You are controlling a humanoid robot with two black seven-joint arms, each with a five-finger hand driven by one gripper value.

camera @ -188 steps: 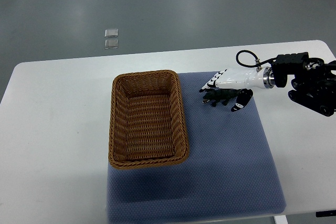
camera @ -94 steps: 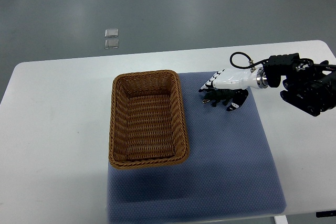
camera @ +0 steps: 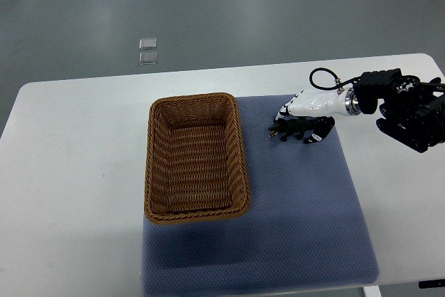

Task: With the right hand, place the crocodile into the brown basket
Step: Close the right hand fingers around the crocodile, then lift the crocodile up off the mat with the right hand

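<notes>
Partly, the dark crocodile (camera: 288,131) is hidden beneath the right robot hand (camera: 306,110), which is curled around it on the blue mat (camera: 313,206).

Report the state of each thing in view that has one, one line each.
brown basket: upright, empty.
crocodile: outside the basket, to its right, gripped under the fingers.
right hand: fingers curled around the crocodile.
blue mat: spread flat, its left part under the basket.
white table: carries the mat.
</notes>
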